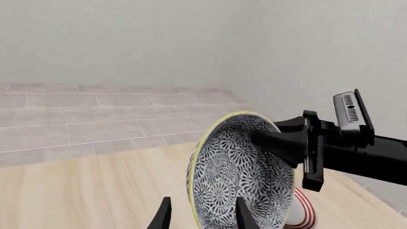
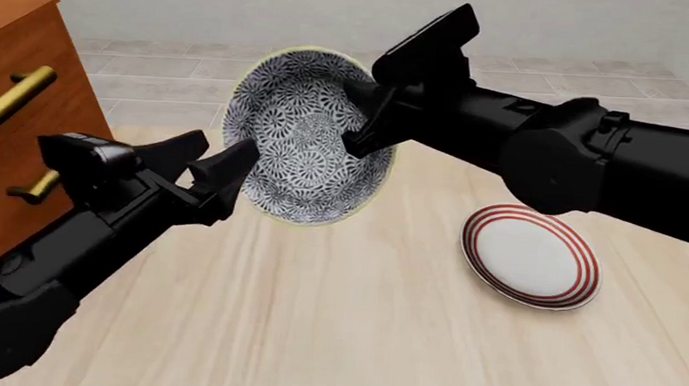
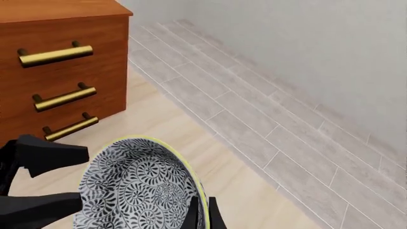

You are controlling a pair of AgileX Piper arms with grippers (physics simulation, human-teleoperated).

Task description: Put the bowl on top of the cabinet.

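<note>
Left gripper (image 2: pixel 212 174) spread open beside the bowl (image 2: pixel 306 135), which hangs tilted in the air above the table (image 2: pixel 351 324); right gripper (image 2: pixel 360 119) clamps its rim. Plate (image 2: pixel 530 256) right, cabinet (image 2: pixel 22 118) far left

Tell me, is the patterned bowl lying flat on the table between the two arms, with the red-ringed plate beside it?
Not flat: the front view shows the bowl held up on edge between both arms' fingers, above the table. The red-ringed plate does sit beside it.

Red-ringed plate (image 2: pixel 530 256) (on wooden table (image 2: pixel 351 333))
</note>
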